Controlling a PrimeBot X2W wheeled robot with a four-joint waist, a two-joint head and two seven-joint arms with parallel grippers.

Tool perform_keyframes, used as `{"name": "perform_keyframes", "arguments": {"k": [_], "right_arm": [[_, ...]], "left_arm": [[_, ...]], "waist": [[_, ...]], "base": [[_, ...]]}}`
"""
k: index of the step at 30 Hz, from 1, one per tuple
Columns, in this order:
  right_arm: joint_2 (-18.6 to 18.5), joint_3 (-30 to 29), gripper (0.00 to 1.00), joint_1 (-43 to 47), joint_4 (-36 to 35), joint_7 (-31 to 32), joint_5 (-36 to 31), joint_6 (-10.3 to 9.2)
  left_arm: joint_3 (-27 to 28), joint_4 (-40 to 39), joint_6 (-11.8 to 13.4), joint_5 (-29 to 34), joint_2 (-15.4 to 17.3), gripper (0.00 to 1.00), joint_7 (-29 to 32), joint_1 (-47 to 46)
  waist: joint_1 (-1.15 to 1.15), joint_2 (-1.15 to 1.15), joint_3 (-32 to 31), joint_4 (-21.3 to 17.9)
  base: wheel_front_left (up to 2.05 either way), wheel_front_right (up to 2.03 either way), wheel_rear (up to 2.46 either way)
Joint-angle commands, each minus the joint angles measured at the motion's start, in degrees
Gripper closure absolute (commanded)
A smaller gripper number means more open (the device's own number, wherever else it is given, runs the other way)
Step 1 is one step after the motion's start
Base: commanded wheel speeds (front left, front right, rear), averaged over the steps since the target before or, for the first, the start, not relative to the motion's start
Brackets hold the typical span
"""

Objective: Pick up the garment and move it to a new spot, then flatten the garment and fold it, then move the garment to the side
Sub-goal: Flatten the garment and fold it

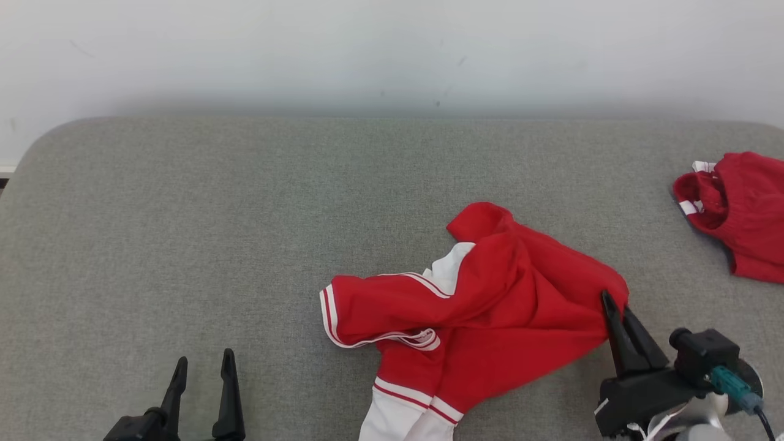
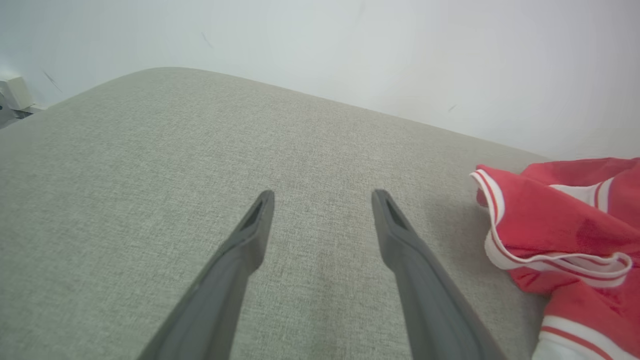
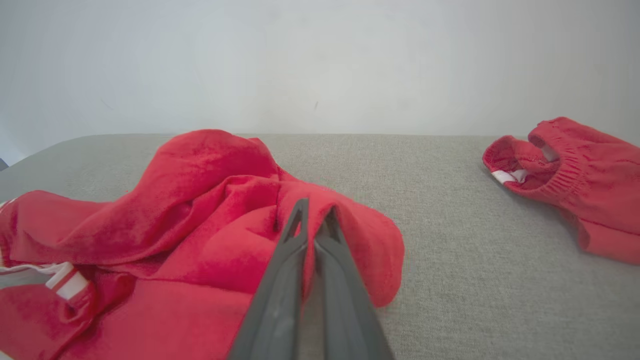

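The garment (image 1: 490,300) is a red jersey with white sleeves and striped trim, lying crumpled on the grey surface right of centre. Its number is hidden in the folds. My right gripper (image 1: 615,306) is shut on the garment's right edge, and in the right wrist view its closed fingers (image 3: 315,220) pinch a fold of the red cloth (image 3: 225,210). At the lower left my left gripper (image 1: 205,364) stands open over bare surface, well left of the garment. The left wrist view shows its spread fingers (image 2: 322,197) with the garment's trimmed edge (image 2: 555,235) off to the right.
A smaller plain red garment (image 1: 738,211) with slight white trim lies at the far right edge, also in the right wrist view (image 3: 570,170). The grey padded surface (image 1: 214,233) has rounded corners and ends at a white wall (image 1: 392,55) behind.
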Motion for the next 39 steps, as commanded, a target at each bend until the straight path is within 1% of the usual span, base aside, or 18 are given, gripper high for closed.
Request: {"name": "perform_keyframes", "arguments": {"k": [1,3,4,7,9,11,12,17,18,19,22,24,26,28,30,34,37,39], "right_arm": [[0.58,-0.6,1.0,-0.03,-2.97,1.63,-2.09,-0.13],[1.8,0.38,1.0,-2.08,-5.29,4.41,-4.82,-0.13],[2.31,0.85,1.0,-3.21,-5.17,5.01,-5.3,-0.13],[3.34,3.09,1.0,-7.4,-1.97,6.44,-6.61,-0.13],[3.65,4.85,1.0,-11.03,1.86,6.6,-7.42,-0.14],[4.03,6.69,1.0,-14.77,7.24,6.84,-8.15,-0.13],[4.03,6.69,1.0,-14.77,7.24,6.84,-8.15,-0.13],[5.89,10.35,1.0,-22.56,22.36,4.68,-7.86,-0.13],[6.05,11.06,0.29,-23.64,25.02,3.92,-7.82,-0.13],[6.32,11.2,0.0,-24.65,26.88,2.48,-7.02,-0.13],[7.04,12.41,0.0,-25.88,30.27,-2.25,-5.3,-0.13],[7.11,13.57,0.0,-25.9,30.23,-4.34,-2.87,-0.13],[6.34,14.86,0.0,-25.47,27.91,-5.5,-0.52,-0.13],[4.52,15.3,0.0,-24.09,24.45,-5.92,1.34,-0.13],[2.69,13.78,0.0,-21.78,19.77,-5.96,3.02,-0.13],[-1.31,10.97,0.0,-15.64,13.01,-5.98,2.81,-0.13],[-3.15,8.81,0.0,-11.66,11.63,-5.98,3.36,-0.13],[-3.15,7.26,0.0,-10.16,10.8,-5.99,3.49,-0.13]], "left_arm": [[-0.28,0.1,0.04,-0.37,-0.04,0.0,-0.15,-0.38],[-0.99,0.42,-0.01,-0.6,-0.04,0.0,-0.15,-1.21],[-1.48,0.57,-0.05,-0.66,-0.03,0.0,-0.15,-1.5],[-2.59,0.83,0.01,-0.99,-0.03,0.0,-0.15,-2.32],[-3.54,0.88,0.03,-1.17,-0.05,0.0,-0.15,-2.79],[-4.39,0.95,0.09,-1.38,-0.05,0.0,-0.15,-2.93],[-4.39,0.95,0.09,-1.38,-0.05,0.0,-0.15,-2.93],[-5.91,1.18,0.5,-1.6,-0.05,0.0,-0.15,-3.57],[-6.04,1.23,0.49,-1.6,-0.04,0.0,-0.15,-3.52],[-6.18,1.31,0.54,-1.53,-0.04,0.0,-0.15,-3.44],[-5.6,0.99,0.84,-1.5,-0.05,0.0,-0.15,-2.69],[-5.09,0.81,1.11,-1.46,-0.05,0.0,-0.15,-1.99],[-4.59,0.63,1.1,-1.39,-0.04,0.0,-0.15,-1.48],[-4.09,0.49,1.33,-1.18,-0.04,0.0,-0.15,-1.16],[-3.97,0.26,1.38,-0.94,-0.05,0.0,-0.15,-1.21],[-3.59,-0.27,1.67,-0.87,-0.04,0.0,-0.15,-1.23],[-3.48,-0.44,1.58,-0.69,-0.04,0.0,-0.15,-0.99],[-3.27,-0.41,1.43,-0.64,-0.03,0.0,-0.15,-0.87]], "waist": [[0.01,0.0,0.58,-0.36],[0.01,0.0,0.86,0.3],[0.01,0.0,0.95,0.78],[0.01,0.0,1.19,2.38],[0.01,0.0,1.37,3.55],[0.01,0.0,1.44,4.62],[0.01,0.0,1.44,4.62],[0.01,0.0,1.37,6.59],[0.01,0.0,1.31,6.93],[0.01,0.0,1.19,7.21],[0.01,0.0,0.96,6.85],[0.01,0.0,0.82,6.1],[0.01,0.0,0.67,5.0],[0.01,0.0,0.55,3.69],[0.01,0.0,0.51,2.73],[0.01,0.0,0.72,1.26],[0.01,0.0,0.86,0.62],[0.01,0.0,0.85,0.44]], "base": [[0.0,0.0,0.0],[0.0,0.0,0.0],[0.0,0.0,0.0],[0.0,0.0,0.0],[0.0,0.0,0.0],[0.0,0.0,0.0],[0.0,0.0,0.0],[0.0,0.0,0.0],[0.0,0.0,0.0],[0.0,0.0,0.0],[0.0,0.0,0.0],[0.0,0.0,0.0],[0.0,0.0,0.0],[0.0,0.0,0.0],[0.0,0.0,0.0],[0.0,0.0,0.0],[0.0,0.0,0.0],[0.0,0.0,0.0]]}}
